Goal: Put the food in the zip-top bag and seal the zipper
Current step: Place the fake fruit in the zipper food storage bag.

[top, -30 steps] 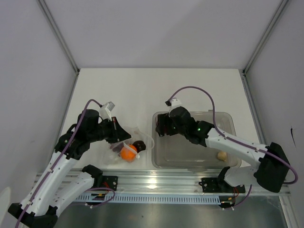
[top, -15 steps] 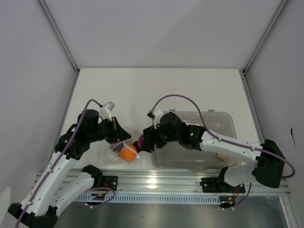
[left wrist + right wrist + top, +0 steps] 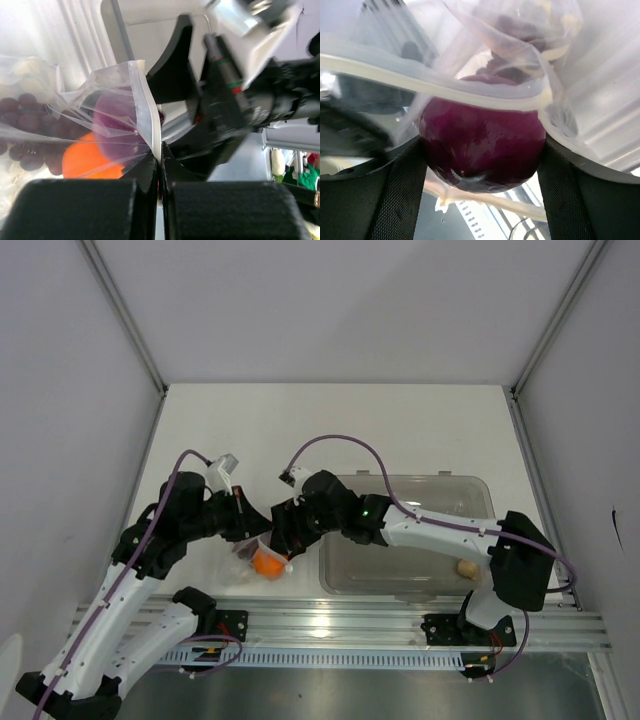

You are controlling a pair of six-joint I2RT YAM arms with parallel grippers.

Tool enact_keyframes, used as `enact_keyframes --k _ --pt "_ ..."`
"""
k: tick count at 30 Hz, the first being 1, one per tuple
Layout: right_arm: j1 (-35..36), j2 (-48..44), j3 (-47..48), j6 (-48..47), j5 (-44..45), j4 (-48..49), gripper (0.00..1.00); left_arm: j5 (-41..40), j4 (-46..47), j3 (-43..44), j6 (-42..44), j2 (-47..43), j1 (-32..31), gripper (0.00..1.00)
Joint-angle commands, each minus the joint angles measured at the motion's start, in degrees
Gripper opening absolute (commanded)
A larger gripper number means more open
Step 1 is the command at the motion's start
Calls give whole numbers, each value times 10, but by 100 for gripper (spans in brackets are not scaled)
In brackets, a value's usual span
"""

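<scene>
Pinches the zipper (image 3: 148, 117) of the bag (image 3: 112, 95) in the left gripper (image 3: 159, 167), fingers pressed tight together on the pale strip. Holds the bag mouth up that way, just left of the tub (image 3: 478, 486) on the table (image 3: 300, 430). Grips the purple fruit (image 3: 480, 135) in the right gripper (image 3: 482, 167), fingers spread wide, one on each side of the round fruit. Sits right at the bag mouth, with the zipper strip lying across the top of the fruit. Cannot tell if fully inside. Has the orange ball (image 3: 82, 160) and the grapes (image 3: 25, 125) down in the bag, side by side. Has the beige lump (image 3: 466, 567) lying in the tub, near its front right corner.
</scene>
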Motion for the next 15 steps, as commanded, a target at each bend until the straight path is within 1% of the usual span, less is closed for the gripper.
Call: enact_keyframes --k 1,2,3,4,5,6,15 --pt "5 37 41 20 34 34 65 31 6 25 -7 -10 -5 0" --pt "6 43 45 20 39 31 69 30 4 25 -7 -13 -5 0" --pt "10 47 45 20 44 31 78 29 4 25 -6 -13 -5 1" --pt "11 50 45 20 52 32 82 29 0 23 -7 -17 -5 1" --pt "14 51 44 20 56 32 89 28 0 23 -7 -19 -5 1" --pt "15 50 44 20 61 31 99 27 1 20 -8 -20 -5 0" --pt "25 10 30 12 104 4 99 25 0 17 -7 -23 -5 1"
